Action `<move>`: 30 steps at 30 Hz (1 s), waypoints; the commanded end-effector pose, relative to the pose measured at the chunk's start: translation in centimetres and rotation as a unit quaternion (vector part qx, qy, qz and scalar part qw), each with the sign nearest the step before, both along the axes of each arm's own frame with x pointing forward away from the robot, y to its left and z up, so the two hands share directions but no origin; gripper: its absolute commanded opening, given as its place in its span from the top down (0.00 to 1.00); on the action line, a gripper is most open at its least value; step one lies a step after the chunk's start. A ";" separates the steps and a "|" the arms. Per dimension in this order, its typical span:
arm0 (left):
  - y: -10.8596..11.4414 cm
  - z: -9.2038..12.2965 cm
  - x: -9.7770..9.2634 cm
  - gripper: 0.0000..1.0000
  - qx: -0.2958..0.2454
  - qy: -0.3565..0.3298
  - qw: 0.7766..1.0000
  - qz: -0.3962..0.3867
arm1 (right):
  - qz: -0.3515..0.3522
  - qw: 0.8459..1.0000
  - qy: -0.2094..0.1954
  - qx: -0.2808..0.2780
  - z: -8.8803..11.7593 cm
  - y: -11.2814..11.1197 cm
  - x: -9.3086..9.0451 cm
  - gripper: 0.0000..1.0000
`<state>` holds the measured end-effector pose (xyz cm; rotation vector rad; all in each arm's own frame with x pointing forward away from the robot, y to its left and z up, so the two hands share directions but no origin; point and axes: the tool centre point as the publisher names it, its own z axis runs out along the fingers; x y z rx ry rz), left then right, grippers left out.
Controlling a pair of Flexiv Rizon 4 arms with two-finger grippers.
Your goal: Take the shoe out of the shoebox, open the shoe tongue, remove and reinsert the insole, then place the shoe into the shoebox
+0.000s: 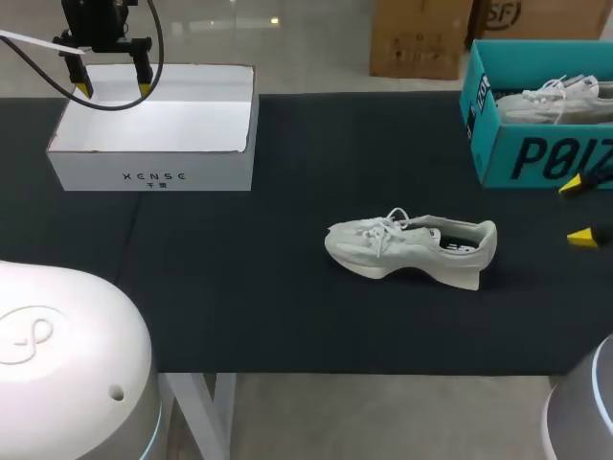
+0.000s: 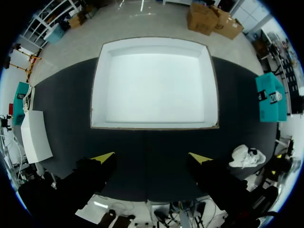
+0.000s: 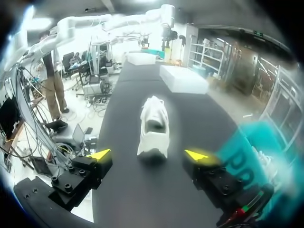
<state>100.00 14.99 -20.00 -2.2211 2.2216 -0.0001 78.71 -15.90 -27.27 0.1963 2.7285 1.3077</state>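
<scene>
Our left arm hangs over the white shoebox (image 1: 153, 178) at the table's far left. The left gripper (image 1: 113, 89) points straight down above the box's open top, its yellow-tipped fingers spread apart and holding nothing. In the left wrist view the same gripper (image 2: 151, 157) looks down into the bare white interior of the box (image 2: 97, 85).

Our right gripper (image 1: 579, 210) enters at the table's right edge, slanting down and aimed at the shoe (image 1: 412, 247). Its fingers are also apart and grip nothing.

We count two shoes and two boxes. One pale shoe stands on its sole on the black table (image 1: 239, 297), toe toward the white box and heel toward the right gripper, well apart from both. A second shoe (image 1: 556, 101) lies inside the teal box (image 1: 536, 158) at far right.
</scene>
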 end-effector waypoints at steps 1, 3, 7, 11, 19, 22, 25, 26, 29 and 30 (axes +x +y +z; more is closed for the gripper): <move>0.0 0.0 0.0 0.00 0.000 0.000 1.000 0.000 | -0.013 0.997 -0.023 0.073 -0.9 0.1 -1.3 0.00; 0.0 0.0 0.0 0.00 0.000 0.000 1.000 0.000 | -0.022 0.996 -0.025 0.079 -1.1 0.3 -1.4 0.00; 0.0 0.0 0.0 0.00 0.000 0.000 1.000 0.000 | -0.038 0.996 -0.028 0.075 -1.8 0.5 -1.5 0.00; 0.0 0.0 0.0 0.00 0.000 0.000 1.000 0.000 | -0.051 0.997 -0.028 0.053 -2.7 1.1 -1.5 0.00; 0.0 0.0 0.0 0.00 0.000 0.000 1.000 0.000 | -0.077 0.995 -0.020 0.059 -5.8 1.2 -0.9 0.00; 0.0 0.0 0.0 0.00 0.000 0.000 1.000 0.000 | -0.088 0.993 -0.028 0.067 -6.5 0.9 -0.6 0.00; 0.0 0.0 0.0 0.00 0.000 0.000 1.000 0.000 | -0.097 0.992 -0.030 0.075 -7.1 0.5 -0.2 0.00; 0.0 0.0 0.0 0.00 0.000 0.000 1.000 0.000 | -0.098 0.992 -0.030 0.075 -7.1 0.4 -0.2 0.00; 0.0 0.0 0.0 0.00 0.000 0.000 1.000 0.000 | -0.101 0.991 -0.033 0.079 -7.2 0.4 -0.2 0.00; 0.0 0.0 0.0 0.00 0.000 0.000 1.000 0.000 | -0.103 0.991 -0.033 0.083 -7.3 0.2 -0.2 0.00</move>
